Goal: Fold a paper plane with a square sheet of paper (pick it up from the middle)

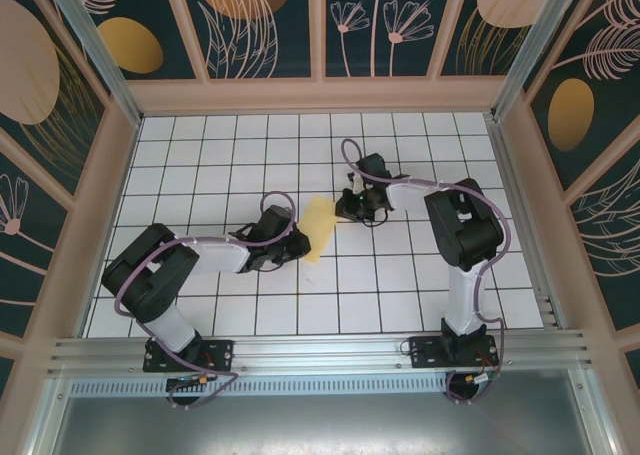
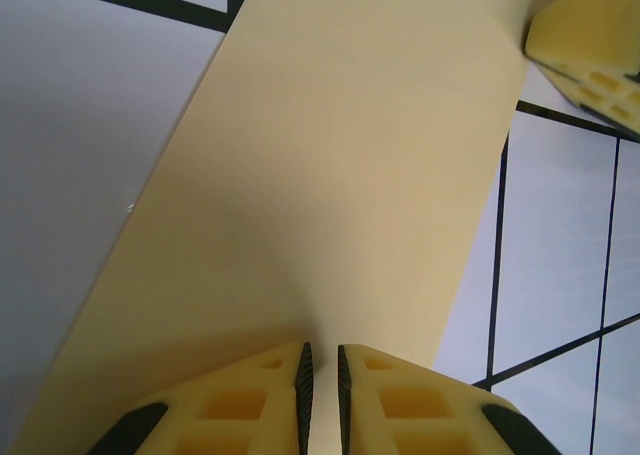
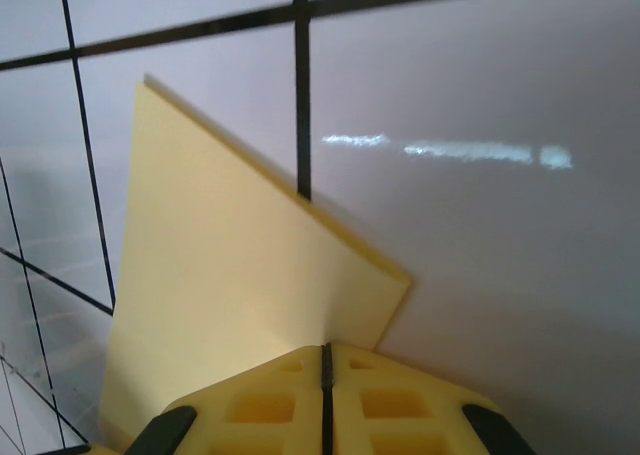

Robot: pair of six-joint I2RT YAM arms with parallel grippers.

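Note:
The square sheet of paper, pale yellow, lies as a narrow folded band between the two grippers on the white grid table. My left gripper is at its lower left end. In the left wrist view the left gripper has its jaws a sliver apart, with the paper drawn up into the gap. My right gripper is at the band's upper right end. Seen from its wrist, the right gripper is nearly shut, tips resting on the paper near a corner. A paper plane is out of view.
Wooden frame walls ring the table on three sides. An aluminium rail runs along the near edge, where both arm bases stand. A yellow finger of the right gripper shows at the top right of the left wrist view.

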